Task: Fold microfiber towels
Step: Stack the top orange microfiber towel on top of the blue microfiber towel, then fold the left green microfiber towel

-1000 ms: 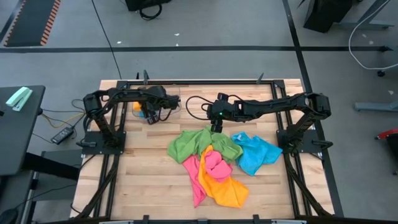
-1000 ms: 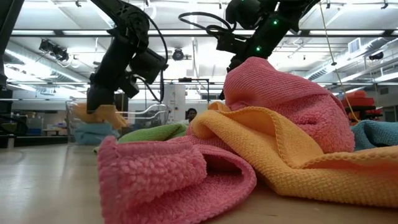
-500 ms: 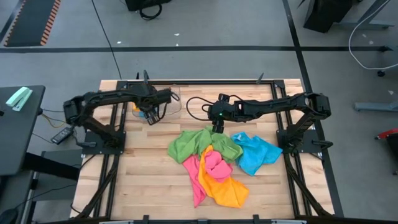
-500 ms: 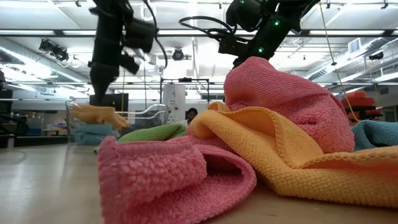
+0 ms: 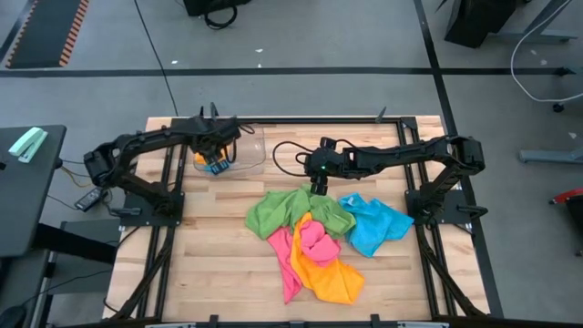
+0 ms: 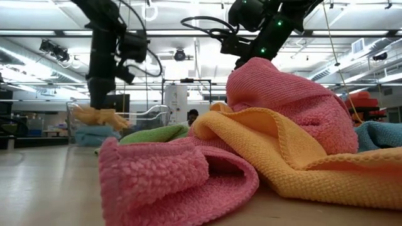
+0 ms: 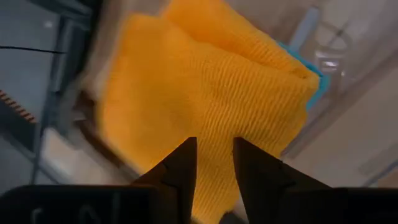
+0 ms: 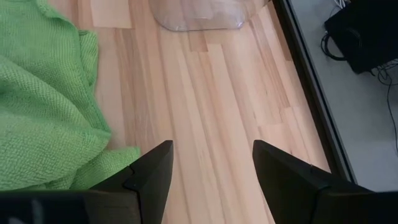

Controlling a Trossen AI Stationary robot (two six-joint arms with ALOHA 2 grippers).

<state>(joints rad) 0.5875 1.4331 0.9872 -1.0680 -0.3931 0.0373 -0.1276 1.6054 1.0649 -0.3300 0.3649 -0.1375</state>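
**Towels in heap at centre, left gripper over the bin**

High view: towels lie in one heap mid-table: green towel (image 5: 291, 211) at far side, pink towel (image 5: 308, 244) and orange towel (image 5: 330, 276) below it, blue towel (image 5: 374, 223) on the right. Left gripper (image 5: 217, 162) hangs over clear bin (image 5: 250, 155) at far-left part of table (image 5: 219, 264), w/ a folded orange cloth (image 5: 200, 157) inside. Right gripper (image 5: 316, 188) is just beside far edge of green towel, pointing down.

Low view: pink and orange towels fill the front, touching each other; green one shows behind. Left arm comes down to the bin, the orange cloth under its tip, a pale blue cloth (image 6: 94, 134) below that.

Left wrist view: fingers (image 7: 180, 168) stand close together w/ narrow gap, orange cloth right in front of them; cannot tell if they pinch it. Blue edge shows beside the orange.

Right wrist view: fingers (image 8: 152, 171) wide apart, nothing between them, above bare wood. Green towel is just beside one finger; bin further ahead.
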